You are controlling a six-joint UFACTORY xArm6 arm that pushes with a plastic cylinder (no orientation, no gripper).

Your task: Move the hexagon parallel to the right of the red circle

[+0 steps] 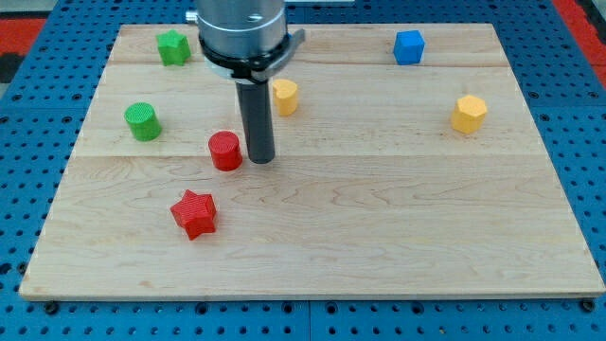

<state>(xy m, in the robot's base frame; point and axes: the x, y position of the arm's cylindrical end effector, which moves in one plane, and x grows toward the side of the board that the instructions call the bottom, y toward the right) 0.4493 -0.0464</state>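
Note:
The red circle block sits left of the board's middle. My tip stands just to its right, close to it or touching. A yellow hexagon block lies far off at the view's right. A second yellow block, partly hidden behind the rod, lies just above and right of my tip; its shape is unclear.
A red star block lies below the red circle. A green circle block is at the left, a green star block at the top left, a blue cube at the top right. The wooden board rests on blue pegboard.

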